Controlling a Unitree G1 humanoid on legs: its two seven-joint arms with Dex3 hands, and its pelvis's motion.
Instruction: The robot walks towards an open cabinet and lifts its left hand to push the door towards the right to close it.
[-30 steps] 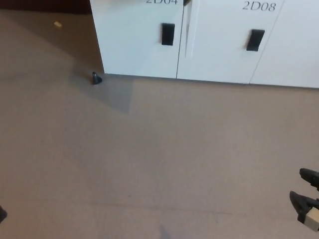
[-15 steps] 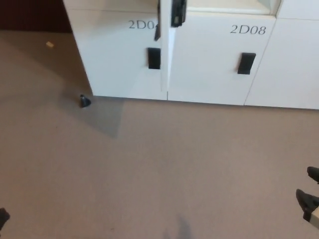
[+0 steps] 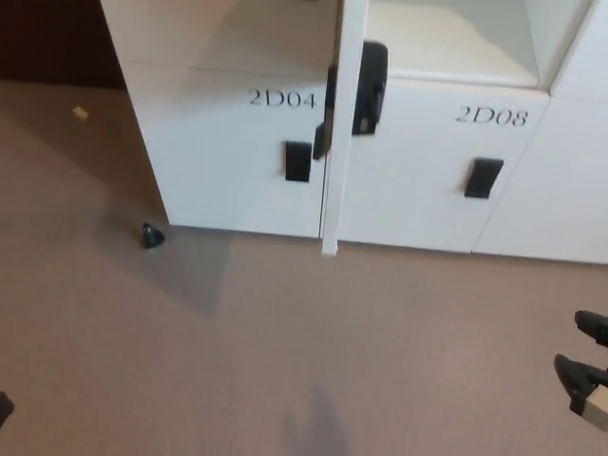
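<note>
The door point(image 3: 340, 123) is seen edge-on near the top centre, standing open and projecting out from the white cabinet point(image 3: 228, 161) toward the camera; its lower corner hangs above the carpet point(image 3: 285, 342). A black handle point(image 3: 369, 85) is mounted on the door's right face, and a smaller dark piece shows on its left side. Right of the door, an open compartment point(image 3: 456, 43) with a pale interior is visible at the top of the frame. Below and left of the door, a closed front marked 2D04 point(image 3: 282, 98) carries a black handle point(image 3: 298, 161); below and right of the door, a front marked 2D08 point(image 3: 491, 116) carries another black handle point(image 3: 484, 178). Far left of the door, at the cabinet's foot, a small dark cone-shaped object point(image 3: 152, 235) rests on the carpet, and further up-left a small yellowish scrap point(image 3: 81, 112) lies on it. The carpet between the camera and the door is shown bare. The right robot hand point(image 3: 584, 366) is seen at the lower right edge, well away from the door, its fingers apart and holding nothing. At the lower left edge only a dark sliver of the left robot hand point(image 3: 4, 407) is shown, well apart from the door; its state cannot be told.
</note>
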